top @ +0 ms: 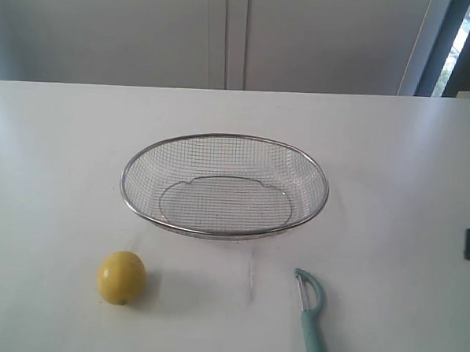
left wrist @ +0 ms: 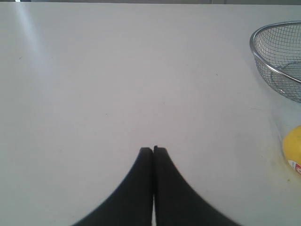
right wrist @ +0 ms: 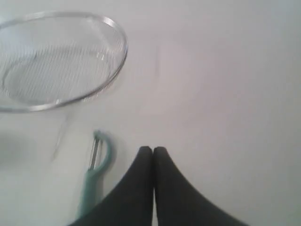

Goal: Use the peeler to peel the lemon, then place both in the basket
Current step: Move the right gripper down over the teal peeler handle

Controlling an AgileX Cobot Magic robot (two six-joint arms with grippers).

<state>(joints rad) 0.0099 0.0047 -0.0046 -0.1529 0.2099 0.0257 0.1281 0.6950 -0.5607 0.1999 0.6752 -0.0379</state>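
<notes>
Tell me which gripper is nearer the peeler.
Right. The right gripper is shut, high above the table, with the peeler in view; the left gripper is off by the lemon, with the peeler outside its view.

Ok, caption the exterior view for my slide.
Lemon and teal peeler lie on the white table near an empty wire basket.

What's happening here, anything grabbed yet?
Nothing grabbed yet. The left claw and right claw are both shut and empty over the table. The unpeeled lemon and the peeler lie in front of the basket, lemon on the left arm's side, peeler on the right's. The basket is empty.
</notes>
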